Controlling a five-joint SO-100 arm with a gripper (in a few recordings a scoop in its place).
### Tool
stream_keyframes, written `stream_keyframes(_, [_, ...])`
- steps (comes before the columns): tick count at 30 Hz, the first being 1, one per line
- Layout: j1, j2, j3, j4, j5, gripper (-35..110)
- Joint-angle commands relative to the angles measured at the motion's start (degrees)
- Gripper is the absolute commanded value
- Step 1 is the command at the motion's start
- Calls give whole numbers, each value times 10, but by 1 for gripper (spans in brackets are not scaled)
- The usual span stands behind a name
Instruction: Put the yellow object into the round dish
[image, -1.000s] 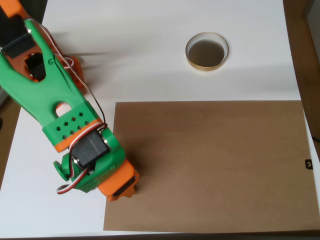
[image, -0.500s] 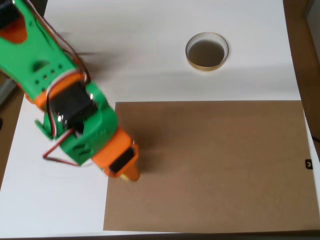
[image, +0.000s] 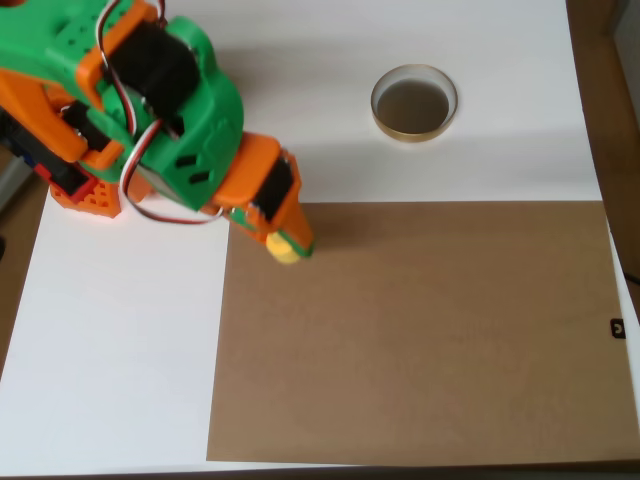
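**Yellow object held in the claw above the brown sheet**

In the overhead view, the yellow object (image: 284, 250) is seen at the tip of the claw (image: 287, 243), clamped between its orange fingers (image: 293, 222). Only the lower yellow end is exposed; the rest is covered by the claw, so its tilt cannot be told. It is placed over the upper left corner of the brown cardboard sheet (image: 430, 340), and it appears to be lifted off the sheet, though the height is hard to judge from above.

The round dish (image: 414, 103) is found well apart, up and to the right, on the white surface (image: 120, 360), beyond the sheet's top edge. Its pale rim is lit and its dark inside is bare.

The green and orange arm (image: 150, 90) is stretched in from the upper left corner.
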Motion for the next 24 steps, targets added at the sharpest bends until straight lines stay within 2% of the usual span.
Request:
stream_keyframes(1, [-54,60,17,6,-24,0])
stream_keyframes(17, [-329,-9,11,18,-48,0])
stream_keyframes(24, [-392,-89,-71,43,-55,0])
